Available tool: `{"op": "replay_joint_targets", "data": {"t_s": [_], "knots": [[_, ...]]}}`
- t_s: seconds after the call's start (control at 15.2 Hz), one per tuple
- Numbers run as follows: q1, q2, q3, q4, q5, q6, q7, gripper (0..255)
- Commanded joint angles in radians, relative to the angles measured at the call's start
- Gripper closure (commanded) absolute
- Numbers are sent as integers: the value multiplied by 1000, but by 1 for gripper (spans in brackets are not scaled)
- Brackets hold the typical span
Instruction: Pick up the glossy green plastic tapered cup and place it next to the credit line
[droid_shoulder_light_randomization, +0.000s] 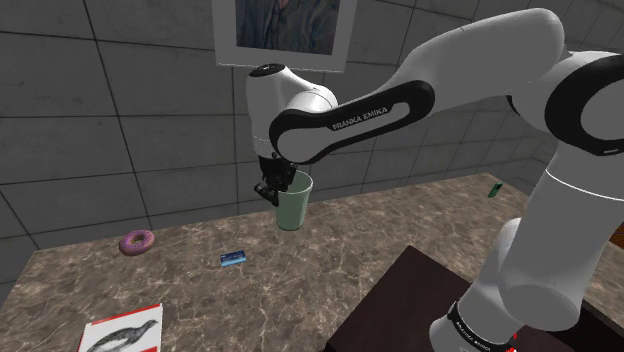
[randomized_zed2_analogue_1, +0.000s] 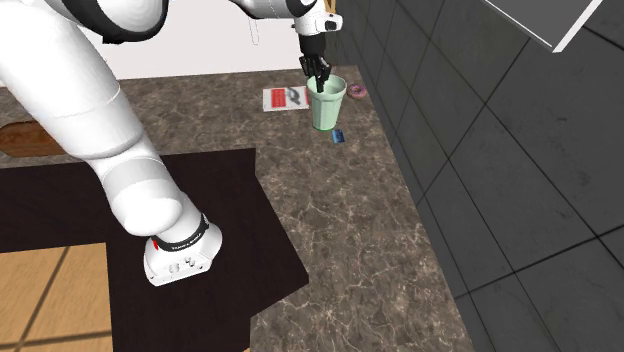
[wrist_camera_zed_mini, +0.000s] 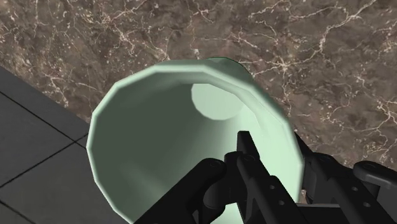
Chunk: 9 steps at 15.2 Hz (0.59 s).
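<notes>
On a brown marbled counter (droid_shoulder_light_randomization: 300, 290) before a grey tiled wall (droid_shoulder_light_randomization: 100, 110), a white Franka arm (droid_shoulder_light_randomization: 400, 105) grips a pale green cup (droid_shoulder_light_randomization: 296, 203) by its rim. The black gripper (droid_shoulder_light_randomization: 270, 192) is closed narrow on the cup: the wrist view shows one finger inside the mouth and the other outside, pinching the wall between them. The cup hangs upright beneath the hand, close to the wall; whether its base clears the counter cannot be told. In the shoulder view a small blue card (droid_shoulder_light_randomization: 233, 258) lies flat between the cup's 7 and 8 o'clock, apart from it. A pink donut (droid_shoulder_light_randomization: 137, 241) sits farther out, between 8 and 9 o'clock. A magazine (droid_shoulder_light_randomization: 122, 335) with a red band lies well apart, also toward 8 o'clock. A small green object (droid_shoulder_light_randomization: 494, 189) stands far off at 3 o'clock, and a framed picture (droid_shoulder_light_randomization: 285, 30) hangs at 12 o'clock.
</notes>
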Motion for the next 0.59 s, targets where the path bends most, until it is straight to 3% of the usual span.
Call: {"op": "replay_joint_targets", "data": {"t_s": [0.0, 0.26, 0.53], "knots": [[23, 47, 16, 56, -12, -19, 41, 255], [81, 155, 44, 202, -39, -78, 122, 255], [82, 173, 40, 171, -49, -31, 135, 255]]}}
